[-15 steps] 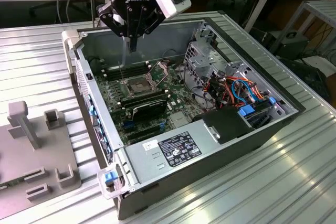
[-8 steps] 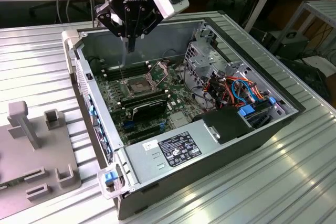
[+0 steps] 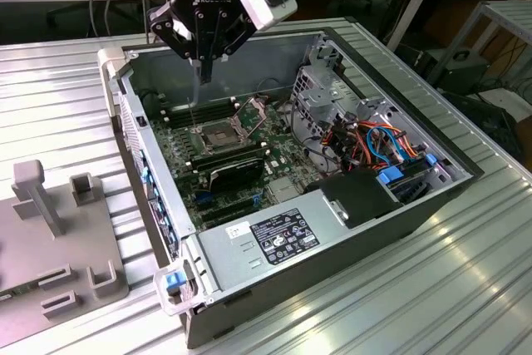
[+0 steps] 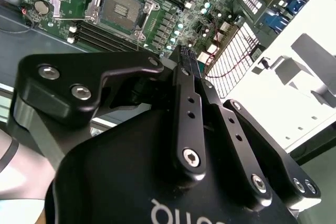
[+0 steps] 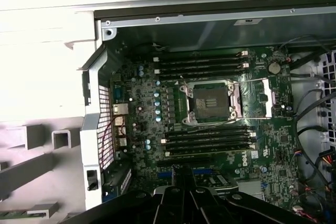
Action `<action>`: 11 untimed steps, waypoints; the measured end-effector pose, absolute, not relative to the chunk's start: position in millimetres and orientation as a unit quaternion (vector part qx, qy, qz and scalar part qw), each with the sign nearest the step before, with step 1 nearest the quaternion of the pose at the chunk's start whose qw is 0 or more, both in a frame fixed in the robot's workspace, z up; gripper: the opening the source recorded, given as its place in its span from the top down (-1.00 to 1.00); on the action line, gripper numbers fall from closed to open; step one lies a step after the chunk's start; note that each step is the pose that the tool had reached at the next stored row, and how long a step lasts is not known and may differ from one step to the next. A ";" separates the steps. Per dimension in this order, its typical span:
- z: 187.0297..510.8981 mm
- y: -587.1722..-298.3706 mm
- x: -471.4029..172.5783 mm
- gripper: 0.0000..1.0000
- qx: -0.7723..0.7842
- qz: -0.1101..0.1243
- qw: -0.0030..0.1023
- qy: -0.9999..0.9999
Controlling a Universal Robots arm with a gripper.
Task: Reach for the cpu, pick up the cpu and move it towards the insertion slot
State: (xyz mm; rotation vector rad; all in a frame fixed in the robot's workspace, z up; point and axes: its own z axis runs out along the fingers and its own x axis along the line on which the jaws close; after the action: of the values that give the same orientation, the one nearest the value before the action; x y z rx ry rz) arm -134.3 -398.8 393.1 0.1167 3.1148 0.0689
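1. a ur arm's gripper (image 3: 205, 71) is pictured hanging over the open pc case (image 3: 133, 114), above the motherboard, near the insertion slot (image 5: 212, 102) but well clear of it.
2. the fingers (image 4: 184, 103) are seen drawn together to a point, w/ no gap visible betw. them. nothing is seen held, tho a thin part nipped at the very tips can't be ruled out.
3. the cpu's position can't be told from these views. the slot's dark centre is judged bare, so the chip is judged not yet brought over.
4. the case is laid on its side on a ribbed metal table (image 3: 465, 288) w/ the panel off, prob. so the board can be reached from straight above.
5. the retention plate (image 5: 266, 97) is swung open to one side of the slot, which leaves the socket uncovered.
6. memory slots (image 5: 202, 66) are ranged in rows on two opposite sides of the socket. a black finned block (image 3: 237, 174) sits just beyond the nearer row.
7. a thin upright wire (image 3: 193, 106), prob. the socket lever, is seen just beside the slot, under the fingertips. it and the raised plate are judged the closest snags.
8. a drive cage (image 3: 320, 81) and a cable bundle (image 3: 374, 143) are crowded to the exterior view's right, and a grey fixture (image 3: 58, 230) is set outside the case on that view's left.
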 end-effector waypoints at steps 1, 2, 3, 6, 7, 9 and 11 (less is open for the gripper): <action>393.1 -398.9 -134.4 0.79 0.037 0.022 0.012 0.999; 393.0 -398.8 -135.0 0.79 0.037 0.022 0.012 0.999; 393.0 -398.8 -135.5 0.79 0.037 0.022 0.012 0.999; 392.9 -398.8 -136.5 0.79 0.037 0.022 0.011 0.999; 392.9 -398.8 -136.9 0.79 0.037 0.022 0.011 0.999; 392.9 -398.8 -137.6 0.79 0.037 0.022 0.011 0.999; 392.8 -398.8 -138.9 0.79 0.037 0.022 0.011 0.999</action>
State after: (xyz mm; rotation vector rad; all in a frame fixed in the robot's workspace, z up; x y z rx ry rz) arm -138.9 -398.8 392.8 0.1168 3.1165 0.0688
